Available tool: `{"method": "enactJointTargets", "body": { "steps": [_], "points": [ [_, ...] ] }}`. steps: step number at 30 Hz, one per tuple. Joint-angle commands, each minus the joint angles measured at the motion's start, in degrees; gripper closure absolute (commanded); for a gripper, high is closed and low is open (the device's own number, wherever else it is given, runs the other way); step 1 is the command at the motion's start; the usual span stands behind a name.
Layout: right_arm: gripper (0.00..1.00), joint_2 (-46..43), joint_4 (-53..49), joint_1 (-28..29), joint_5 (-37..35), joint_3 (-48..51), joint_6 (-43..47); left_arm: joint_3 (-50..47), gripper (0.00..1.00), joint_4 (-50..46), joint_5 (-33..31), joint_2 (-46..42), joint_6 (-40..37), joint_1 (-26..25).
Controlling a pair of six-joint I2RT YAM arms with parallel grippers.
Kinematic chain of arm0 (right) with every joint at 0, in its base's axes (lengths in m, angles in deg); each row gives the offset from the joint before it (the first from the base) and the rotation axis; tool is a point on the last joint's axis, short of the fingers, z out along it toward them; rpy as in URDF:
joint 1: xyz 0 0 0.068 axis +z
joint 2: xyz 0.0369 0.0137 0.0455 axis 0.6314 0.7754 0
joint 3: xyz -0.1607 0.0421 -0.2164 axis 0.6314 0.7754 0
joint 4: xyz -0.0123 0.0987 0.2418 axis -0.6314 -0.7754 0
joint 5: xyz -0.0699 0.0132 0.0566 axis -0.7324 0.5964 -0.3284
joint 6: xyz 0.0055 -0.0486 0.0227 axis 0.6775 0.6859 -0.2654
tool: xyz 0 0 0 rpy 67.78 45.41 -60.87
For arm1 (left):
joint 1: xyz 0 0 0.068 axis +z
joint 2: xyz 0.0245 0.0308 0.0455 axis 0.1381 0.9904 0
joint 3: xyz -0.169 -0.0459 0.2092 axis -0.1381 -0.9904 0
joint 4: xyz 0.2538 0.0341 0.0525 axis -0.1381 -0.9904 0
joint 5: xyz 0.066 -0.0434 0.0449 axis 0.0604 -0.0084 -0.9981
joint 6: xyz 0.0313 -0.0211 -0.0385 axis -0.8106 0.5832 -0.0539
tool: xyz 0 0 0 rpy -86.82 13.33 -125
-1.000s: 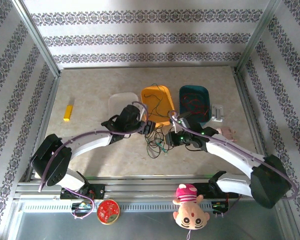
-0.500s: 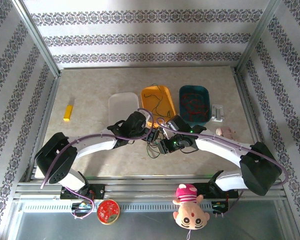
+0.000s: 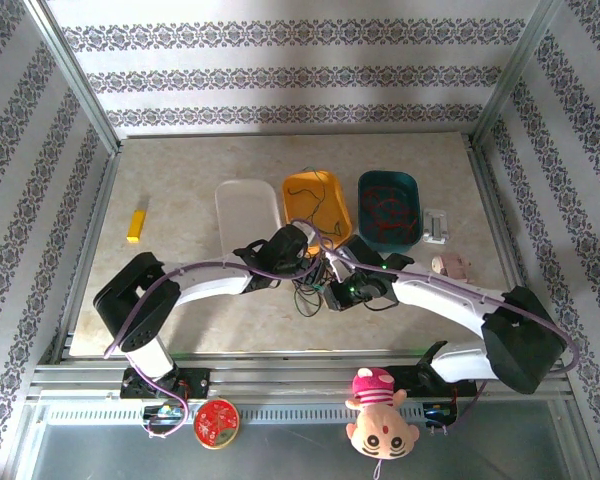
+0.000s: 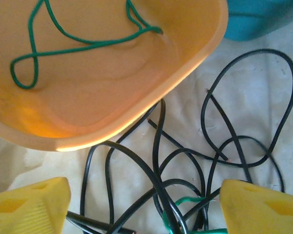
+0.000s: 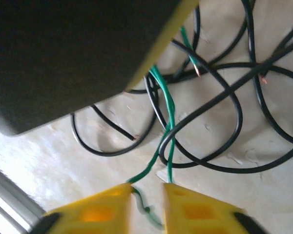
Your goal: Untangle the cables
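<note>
Cables (image 3: 307,298), a black and green tangle, lie on the counter (image 3: 180,300) just in front of the orange tray (image 3: 315,200) in the top view. The left tool (image 3: 313,262) and right tool (image 3: 330,292) are side by side over them.

Left wrist: the left tool (image 4: 146,212) has its fingers wide apart, with black loops (image 4: 155,136) between them beside the tray (image 4: 136,97). One green cable (image 4: 78,46) lies inside the tray.

Right wrist: the right tool (image 5: 147,200) has its fingers nearly together, with a green strand (image 5: 171,117) in the narrow gap. Whether it is pinched cannot be told.

A dark blurred mass (image 5: 63,53) hides some cables (image 5: 240,113) (the green cable (image 5: 171,114) blurs inside the right hand (image 5: 147,190)).
</note>
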Motion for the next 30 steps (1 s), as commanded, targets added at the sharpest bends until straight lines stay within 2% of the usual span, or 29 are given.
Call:
{"method": "enactJointTargets", "body": {
  "steps": [1,3,7,11,20,24,26,30],
  "points": [
    [0.95,-0.51,-0.95,1.19,-0.89,-0.38,1.26,1.94,0.27,-0.06,0.21,1.63,0.62,-1.51],
    [1.00,-2.59,-0.86,0.56,-0.59,-0.46,1.36,2.28,0.34,-0.53,-0.21,1.99,0.80,-1.60],
    [1.00,-8.32,-0.34,-2.05,3.44,-0.38,1.23,2.99,0.50,-1.71,-0.93,2.22,0.36,-1.69],
    [1.00,-13.11,0.26,-5.53,10.05,-0.47,0.54,3.60,0.56,-2.58,-1.01,1.66,-0.40,-1.69],
    [1.00,-19.10,4.47,-18.69,22.65,1.63,-5.21,3.61,0.55,-3.60,-1.38,-3.60,-2.99,-1.69],
    [1.00,-19.17,6.02,-23.68,26.44,2.76,-7.50,2.38,0.49,-2.75,0.21,-7.71,-4.15,-1.69],
    [1.00,-18.79,5.60,-24.59,26.75,2.87,-7.36,1.49,0.45,-1.62,2.89,-9.92,-4.90,-1.68],
    [1.00,-17.24,5.63,-24.93,27.37,2.98,-7.64,0.72,0.36,0.76,12.20,-12.30,-6.22,-1.69]
  ]
}}
